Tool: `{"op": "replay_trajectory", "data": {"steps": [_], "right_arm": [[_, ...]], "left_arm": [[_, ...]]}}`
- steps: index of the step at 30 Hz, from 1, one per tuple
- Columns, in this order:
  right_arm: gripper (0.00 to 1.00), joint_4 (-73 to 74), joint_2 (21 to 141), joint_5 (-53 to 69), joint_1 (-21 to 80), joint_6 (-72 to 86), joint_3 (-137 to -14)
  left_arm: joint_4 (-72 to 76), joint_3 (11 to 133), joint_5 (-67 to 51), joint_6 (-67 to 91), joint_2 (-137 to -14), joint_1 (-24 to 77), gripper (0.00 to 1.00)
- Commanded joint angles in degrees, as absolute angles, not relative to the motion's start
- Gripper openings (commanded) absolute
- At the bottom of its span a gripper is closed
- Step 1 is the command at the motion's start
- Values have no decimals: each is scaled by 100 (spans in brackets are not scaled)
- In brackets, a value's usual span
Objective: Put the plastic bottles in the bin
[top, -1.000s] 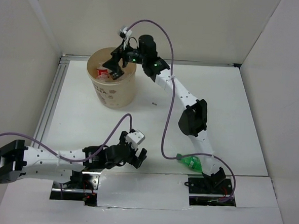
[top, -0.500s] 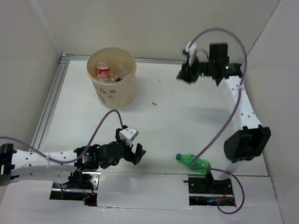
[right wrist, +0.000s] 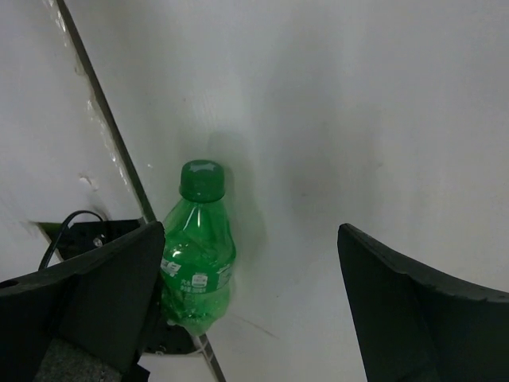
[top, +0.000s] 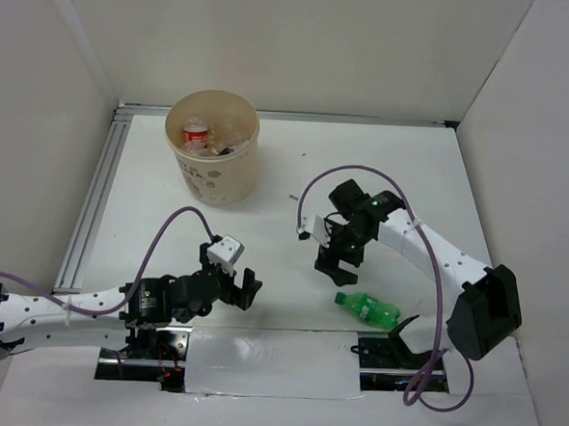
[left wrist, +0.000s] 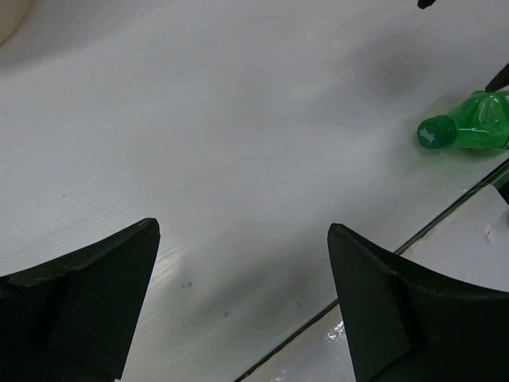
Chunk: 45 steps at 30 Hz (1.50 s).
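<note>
bottles first: you have one green bottle [top: 366, 309] out on the table [top: 440, 194]. it lies on its side at the near edge, just beside the right arm's base, with its cap pointing left. it has not moved in the last second.

what has changed is your right gripper [top: 334, 266]. a second ago it hung over the bin [top: 214, 185], half a second ago it was swinging out along the far side, and now it is low, just beyond the green bottle. its fingers are spread wide and hold nothing, and in the wrist view the bottle sits between them but off toward the left finger. i read that as one drop finished and the last pickup starting.

the one bin stands at the far left, well apart from the green bottle. inside it you can see one red-labelled bottle [top: 195, 133] and some clear ones, too jumbled to count.

your left gripper [top: 246, 290] has moved a little away from the bottle. it rests low near its own base, fingers spread and empty.
</note>
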State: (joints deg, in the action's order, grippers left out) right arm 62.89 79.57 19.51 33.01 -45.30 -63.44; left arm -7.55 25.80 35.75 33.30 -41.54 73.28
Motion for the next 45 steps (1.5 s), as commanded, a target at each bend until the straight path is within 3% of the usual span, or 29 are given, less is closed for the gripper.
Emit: {"op": "replay_trajectory", "data": {"steps": [1, 24, 28, 31, 32, 36, 37, 40, 42, 44, 45], "right_arm": [[96, 6539, 7682, 1389, 3480, -4395, -6030], [96, 5626, 8559, 984, 4429, -3754, -5238], [89, 5388, 8911, 607, 4728, -3525, -5125], [74, 5274, 9105, 387, 4947, -3384, -5054], [74, 5273, 9105, 387, 4948, -3384, -5054], [42, 5273, 9167, 387, 5019, -3331, -5054], [28, 5334, 9167, 387, 5019, -3331, -5054], [6, 5903, 9115, 930, 4932, -3612, -5553], [0, 6186, 9114, 932, 4721, -3893, -6623], [0, 6503, 9429, 932, 4431, -4190, -7720], [0, 6626, 9613, 932, 4143, -4262, -9109]], "left_arm": [[-747, 2689, 3666, 3445, -4192, 7348, 99], [-1239, 2575, 3709, 3876, -3621, 7348, 97], [-1362, 2637, 3762, 3876, -3560, 7348, 97], [-1476, 2637, 3884, 3876, -3455, 7348, 97], [-1477, 2637, 3885, 3876, -3454, 7348, 97], [-1529, 2637, 3937, 3929, -3349, 7348, 97], [-1529, 2637, 3937, 3929, -3349, 7348, 97], [-1529, 2637, 3937, 3929, -3287, 7348, 97], [-1529, 2637, 3937, 3929, -3287, 7348, 97], [-1407, 2637, 3937, 3868, -3348, 7348, 97], [-1406, 2689, 3937, 3867, -3410, 7348, 97]]}}
